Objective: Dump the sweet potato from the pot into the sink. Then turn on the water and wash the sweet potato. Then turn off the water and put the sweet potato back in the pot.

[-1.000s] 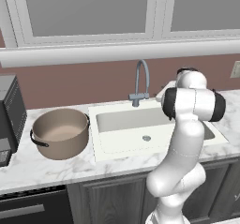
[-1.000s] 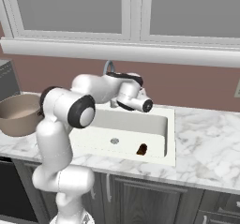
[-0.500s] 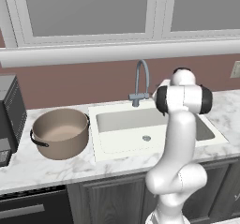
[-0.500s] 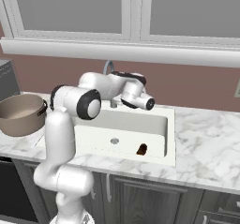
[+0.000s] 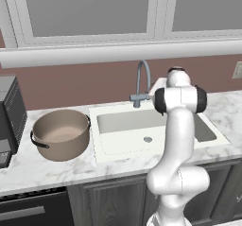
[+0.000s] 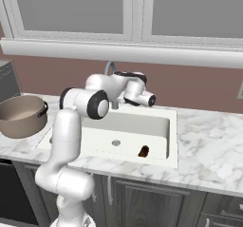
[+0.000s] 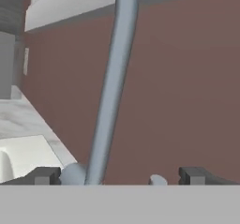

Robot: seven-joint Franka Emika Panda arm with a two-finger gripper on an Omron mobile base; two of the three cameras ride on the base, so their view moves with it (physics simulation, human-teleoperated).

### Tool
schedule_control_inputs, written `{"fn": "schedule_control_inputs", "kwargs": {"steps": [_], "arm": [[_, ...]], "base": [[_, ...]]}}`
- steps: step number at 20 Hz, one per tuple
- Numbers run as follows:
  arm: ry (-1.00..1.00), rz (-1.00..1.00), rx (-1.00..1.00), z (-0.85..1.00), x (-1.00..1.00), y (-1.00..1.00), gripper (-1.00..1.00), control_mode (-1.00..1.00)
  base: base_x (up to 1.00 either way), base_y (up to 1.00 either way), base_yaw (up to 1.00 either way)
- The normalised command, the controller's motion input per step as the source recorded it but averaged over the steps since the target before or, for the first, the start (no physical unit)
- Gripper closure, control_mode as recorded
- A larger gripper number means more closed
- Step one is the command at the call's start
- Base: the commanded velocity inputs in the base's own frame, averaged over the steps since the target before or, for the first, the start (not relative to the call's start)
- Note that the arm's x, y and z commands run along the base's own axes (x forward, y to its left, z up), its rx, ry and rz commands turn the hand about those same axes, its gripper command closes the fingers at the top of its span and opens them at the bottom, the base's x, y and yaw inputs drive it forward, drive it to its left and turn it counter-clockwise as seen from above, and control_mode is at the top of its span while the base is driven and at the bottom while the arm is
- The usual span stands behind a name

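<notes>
My gripper is open, its fingertips standing on either side of the grey faucet near its base, close to the back wall. The sweet potato, a small reddish-brown lump, lies on the sink floor at the front right, near the drain. The tan pot stands upright on the counter left of the sink, with its pale inside showing. The pot also appears at the left edge of the right base view. My arm hides part of the basin in the left base view.
A dark boxy appliance stands at the far left of the counter beside the pot. The marble counter runs on to the right of the sink. A window sill runs above the brown back wall behind the faucet.
My arm has swung a little to the left, bringing the hand closer to the faucet. The gripper stays open. The sweet potato and the pot have not moved.
</notes>
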Motion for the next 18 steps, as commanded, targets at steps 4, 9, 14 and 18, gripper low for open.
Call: {"fn": "schedule_control_inputs", "kwargs": {"steps": [4,9,14,18], "arm": [[0.00,0.04,0.00,-0.10,0.38,0.08,-1.00,-1.00],[0.00,0.01,0.00,-0.13,0.29,0.01,-1.00,-1.00],[0.00,0.00,0.00,-0.15,0.21,0.00,-1.00,-1.00],[0.00,0.00,0.00,-0.15,0.23,0.00,-1.00,-1.00]], "base": [[0.00,0.00,0.00],[0.00,0.00,0.00],[0.00,0.00,0.00],[0.00,0.00,0.00]]}}
